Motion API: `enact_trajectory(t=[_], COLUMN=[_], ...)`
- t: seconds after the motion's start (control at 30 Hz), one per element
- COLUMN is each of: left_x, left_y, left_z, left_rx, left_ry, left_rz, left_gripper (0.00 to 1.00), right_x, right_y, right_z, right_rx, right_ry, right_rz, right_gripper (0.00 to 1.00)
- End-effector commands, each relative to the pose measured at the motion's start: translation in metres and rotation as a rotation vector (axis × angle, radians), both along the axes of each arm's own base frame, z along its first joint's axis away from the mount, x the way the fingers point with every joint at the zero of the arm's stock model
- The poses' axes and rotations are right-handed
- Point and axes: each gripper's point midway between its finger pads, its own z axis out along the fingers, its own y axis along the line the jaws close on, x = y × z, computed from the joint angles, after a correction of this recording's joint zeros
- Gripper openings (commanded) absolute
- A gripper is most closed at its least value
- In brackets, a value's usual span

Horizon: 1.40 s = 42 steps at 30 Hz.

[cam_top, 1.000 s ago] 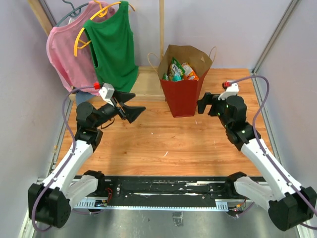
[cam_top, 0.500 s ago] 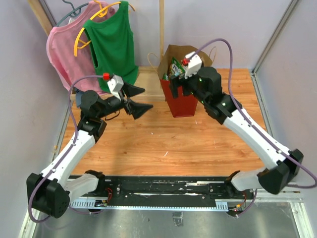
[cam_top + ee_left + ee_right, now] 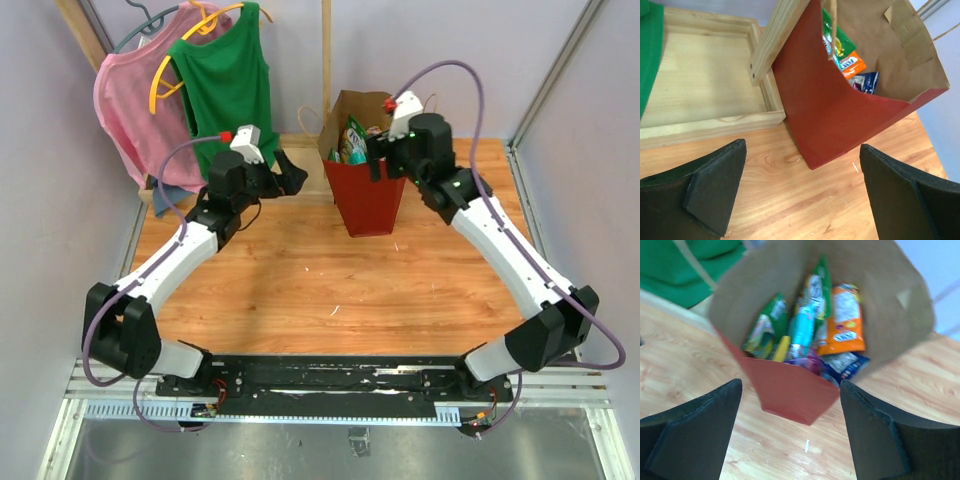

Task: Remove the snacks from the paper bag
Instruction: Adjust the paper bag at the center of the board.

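Nothing is out yet, so this is right at the start of the job. The boxy red paper bag [image 3: 368, 200] with the brown kraft lining stands upright at 12 o'clock on the orange wooden table [image 3: 330, 280]. The glossy snacks [image 3: 355, 140] are jumbled inside it. From the right wrist view I can make out a green packet [image 3: 765, 325], a teal packet [image 3: 802, 330], an orange packet [image 3: 845, 322] and something dark blue lower down. It's too blurry to read any brand.

The right claw [image 3: 383, 160] hangs just over the bag's mouth, on its 3 o'clock side, fingers spread wide with nothing between them. The left claw [image 3: 287, 172] is off at the bag's 9 o'clock, also spread wide and empty, pointing at the red wall.

My guess at the step is the reach-in for the first packet. The right claw would need to drop straight down between the kraft walls and pinch one packet top. The tall green or orange one looks likeliest, since they poke up highest.

Room-wise, the mouth looks tight for jaws this wide. The thin twisted loop handles [image 3: 833, 35] hang at the rim, easy to snag. The bag looks light, so it could tip or lift with the packet; the left claw might steady it. A pale wooden tray [image 3: 705, 85] and a wooden post [image 3: 782, 40] crowd the bag's 10 o'clock. There's bare table toward 6 o'clock for setting things down.
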Motion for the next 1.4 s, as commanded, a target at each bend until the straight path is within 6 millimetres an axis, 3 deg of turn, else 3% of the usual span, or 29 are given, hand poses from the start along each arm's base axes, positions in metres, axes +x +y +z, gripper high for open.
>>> enact_trajectory(t=[0.0, 0.13, 0.3, 0.43, 0.57, 0.83, 1.17, 1.37], left_x=[0.015, 0.023, 0.033, 0.046, 0.056, 0.072, 0.065, 0.063], left_y=[0.000, -0.019, -0.049, -0.067, -0.067, -0.064, -0.051, -0.030], left_z=[0.032, 0.039, 0.039, 0.027, 0.019, -0.001, 0.030, 0.054], left_rx=[-0.001, -0.061, -0.042, 0.052, 0.096, 0.187, 0.307, 0.245], left_ry=[-0.057, -0.086, -0.085, -0.064, -0.075, -0.046, -0.077, -0.079], left_rz=[0.128, 0.087, 0.060, 0.099, 0.166, 0.216, 0.177, 0.177], left_gripper=[1.00, 1.00, 1.00, 1.00, 1.00, 1.00, 1.00, 1.00], right_x=[0.013, 0.034, 0.066, 0.091, 0.109, 0.123, 0.123, 0.121], right_y=[-0.068, -0.117, -0.135, -0.129, -0.122, -0.116, -0.113, -0.110], right_z=[-0.002, -0.021, -0.030, -0.045, -0.060, -0.081, -0.108, -0.093], right_rx=[0.104, 0.194, 0.220, 0.236, 0.261, 0.261, 0.151, 0.085], right_ry=[0.046, 0.105, 0.145, 0.180, 0.206, 0.262, 0.327, 0.301], right_rz=[-0.205, -0.355, -0.419, -0.424, -0.422, -0.419, -0.453, -0.467], right_gripper=[0.80, 0.75, 0.74, 0.74, 0.73, 0.66, 0.41, 0.14])
